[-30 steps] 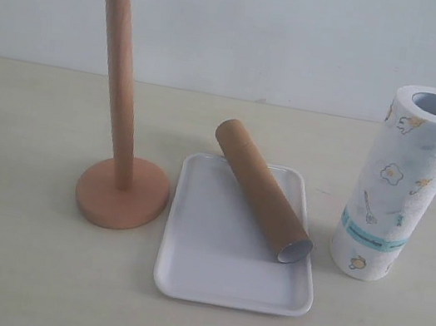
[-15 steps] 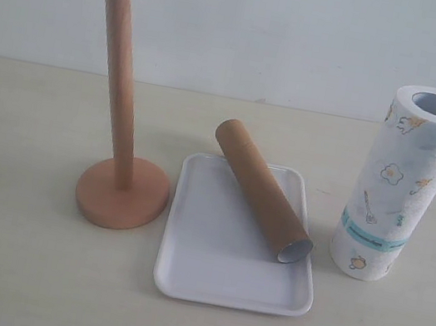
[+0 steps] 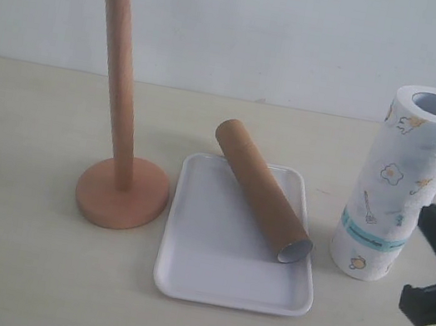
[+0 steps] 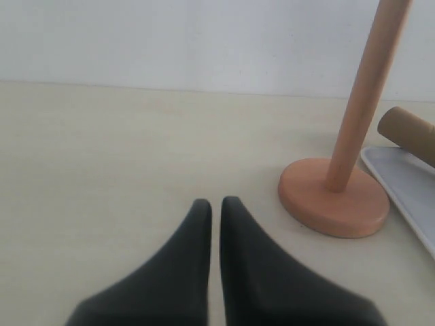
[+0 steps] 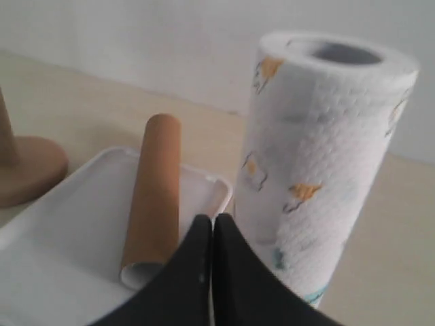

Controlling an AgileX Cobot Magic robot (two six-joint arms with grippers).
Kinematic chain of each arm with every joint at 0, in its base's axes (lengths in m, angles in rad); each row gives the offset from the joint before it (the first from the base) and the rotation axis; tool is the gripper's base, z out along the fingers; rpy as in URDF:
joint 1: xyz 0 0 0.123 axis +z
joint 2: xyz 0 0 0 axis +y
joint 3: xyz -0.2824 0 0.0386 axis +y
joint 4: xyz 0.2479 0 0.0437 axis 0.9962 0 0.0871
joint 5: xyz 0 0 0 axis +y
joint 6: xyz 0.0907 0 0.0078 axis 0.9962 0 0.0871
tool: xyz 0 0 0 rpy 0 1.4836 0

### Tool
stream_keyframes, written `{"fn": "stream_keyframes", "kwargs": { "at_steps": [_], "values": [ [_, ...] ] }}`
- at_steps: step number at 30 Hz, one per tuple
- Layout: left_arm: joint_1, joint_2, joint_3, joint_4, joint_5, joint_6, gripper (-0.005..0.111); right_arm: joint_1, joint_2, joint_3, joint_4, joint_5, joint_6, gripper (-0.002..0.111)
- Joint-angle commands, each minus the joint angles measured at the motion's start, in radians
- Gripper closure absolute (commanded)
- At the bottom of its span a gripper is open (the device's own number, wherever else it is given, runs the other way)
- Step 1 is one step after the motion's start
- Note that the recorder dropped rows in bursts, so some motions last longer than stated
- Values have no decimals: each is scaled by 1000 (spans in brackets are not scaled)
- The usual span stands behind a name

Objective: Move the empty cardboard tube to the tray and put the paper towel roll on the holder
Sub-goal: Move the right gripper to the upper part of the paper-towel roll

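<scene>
Pale beige tabletop [image 3: 3,277], faint grain; plain white wall [image 3: 292,32] behind, possibly bluish; soft even light.

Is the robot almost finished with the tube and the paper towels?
Halfway. The empty cardboard tube already lies on the tray. The right gripper is near the paper towel roll, holding nothing. It has yet to go onto the bare holder.

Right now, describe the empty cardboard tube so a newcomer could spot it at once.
Find the white tray in the middle of the table. The empty cardboard tube lies slantwise across it, its far end over the back rim. It is the only brown thing lying down and hollow, unlike the slim upright holder and the standing printed paper towel roll.
</scene>
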Motion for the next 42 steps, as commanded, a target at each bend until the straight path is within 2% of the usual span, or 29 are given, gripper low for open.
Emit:
{"fn": "stream_keyframes", "kwargs": {
  "at_steps": [1,3,5,7,9,11,18,24,32,42],
  "values": [
    [4,-3,4,0,-2,0,103,24,124,3,25,-18,18,108],
    [4,-3,4,0,-2,0,103,24,155,3,41,-20,25,102],
    [4,-3,4,0,-2,0,103,23,168,3,55,-20,25,86],
    [4,-3,4,0,-2,0,103,23,170,3,81,-20,25,62],
    [4,-3,4,0,-2,0,103,23,170,0,118,-20,23,29],
    [4,-3,4,0,-2,0,103,23,170,-2,145,-33,25,2],
    [4,-3,4,0,-2,0,103,23,170,-2,151,-64,23,3],
    [4,-3,4,0,-2,0,103,23,170,-2,241,-140,-187,3],
    [4,-3,4,0,-2,0,103,23,181,-2,348,-250,-276,3],
    [4,-3,4,0,-2,0,103,23,490,-18,401,-599,-285,3]
  ]
}}
